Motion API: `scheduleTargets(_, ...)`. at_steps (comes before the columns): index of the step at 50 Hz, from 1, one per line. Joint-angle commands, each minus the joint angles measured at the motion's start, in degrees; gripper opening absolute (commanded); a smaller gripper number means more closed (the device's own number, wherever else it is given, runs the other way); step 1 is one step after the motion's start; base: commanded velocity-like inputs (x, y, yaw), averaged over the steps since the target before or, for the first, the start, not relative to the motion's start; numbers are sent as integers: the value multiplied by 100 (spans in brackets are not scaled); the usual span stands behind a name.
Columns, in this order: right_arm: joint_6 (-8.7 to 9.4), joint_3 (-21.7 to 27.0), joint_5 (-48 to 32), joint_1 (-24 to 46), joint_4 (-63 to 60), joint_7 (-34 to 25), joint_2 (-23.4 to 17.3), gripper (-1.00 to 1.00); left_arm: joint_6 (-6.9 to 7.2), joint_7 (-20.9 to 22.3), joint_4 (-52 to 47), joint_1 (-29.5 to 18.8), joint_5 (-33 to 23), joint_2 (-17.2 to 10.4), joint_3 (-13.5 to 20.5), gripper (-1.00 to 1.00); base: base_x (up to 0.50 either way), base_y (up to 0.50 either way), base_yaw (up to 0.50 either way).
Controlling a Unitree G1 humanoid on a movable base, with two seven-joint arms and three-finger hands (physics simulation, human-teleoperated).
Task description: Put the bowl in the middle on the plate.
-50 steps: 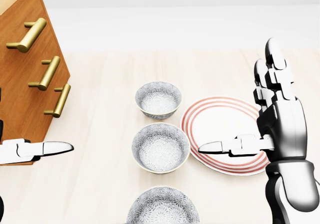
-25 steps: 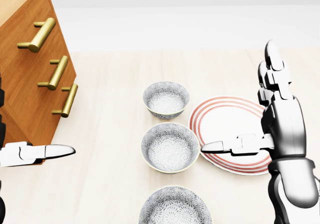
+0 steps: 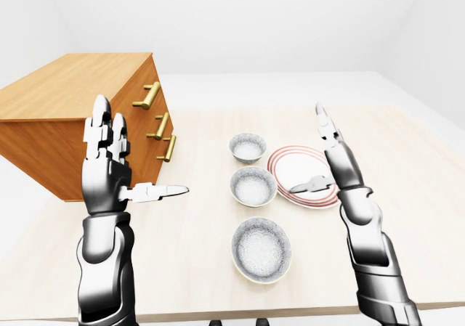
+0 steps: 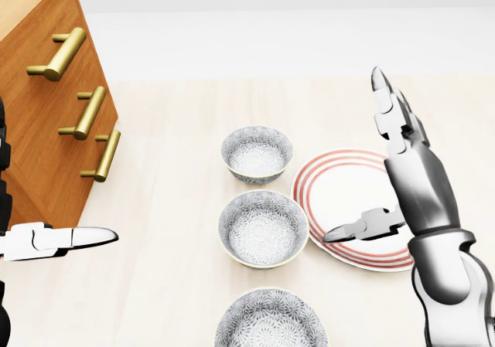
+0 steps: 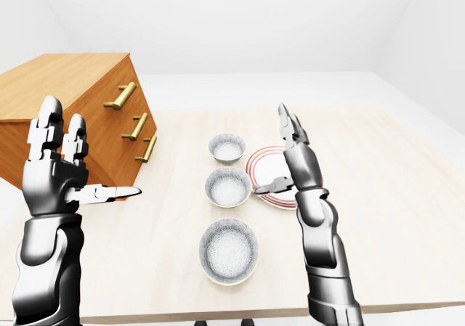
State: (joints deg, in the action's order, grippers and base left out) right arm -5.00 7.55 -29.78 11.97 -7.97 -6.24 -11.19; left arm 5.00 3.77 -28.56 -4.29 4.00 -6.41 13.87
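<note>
A pale wood-grain table carries three round, deep bowls in a line, running top to bottom in the head view. The middle bowl, the one to move, stands empty and upright just left of a flat white plate with red rings on its rim; whether the two touch cannot be told. All three bowls look like glazed ceramic with a fine grey speckled pattern and thin cream rims.

The right hand, glossy black and grey-white, is raised above the plate with its fingers spread and its thumb pointing towards the middle bowl. It holds nothing. The left hand is raised at the left, fingers also spread and empty, near a tilted wooden drawer chest with brass bar handles.

Likely risks: the smooth curved wall could slip from three hard fingers. The far bowl and near bowl sit close, so a wide reach could knock either. A low carry could catch the plate's rim and shove it.
</note>
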Motion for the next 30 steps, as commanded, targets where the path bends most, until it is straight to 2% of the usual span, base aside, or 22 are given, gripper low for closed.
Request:
scheduleTargets(1, 0, -35, -1027, 283, 506, -61, -245, 100, 0, -12, -10, -10, 7, 3, -9, 100, 0, 0, 0)
scheduleTargets(15, 0, -85, -1638, 647, 1089, -62, -481, 100, 0, -20, 1, -12, 4, 10, -35, 100, 0, 0, 0)
scheduleTargets(30, 0, -182, -1886, 874, 1467, -442, -537, 100, 0, -13, 35, 0, -16, 20, -48, 100, 0, 0, 0)
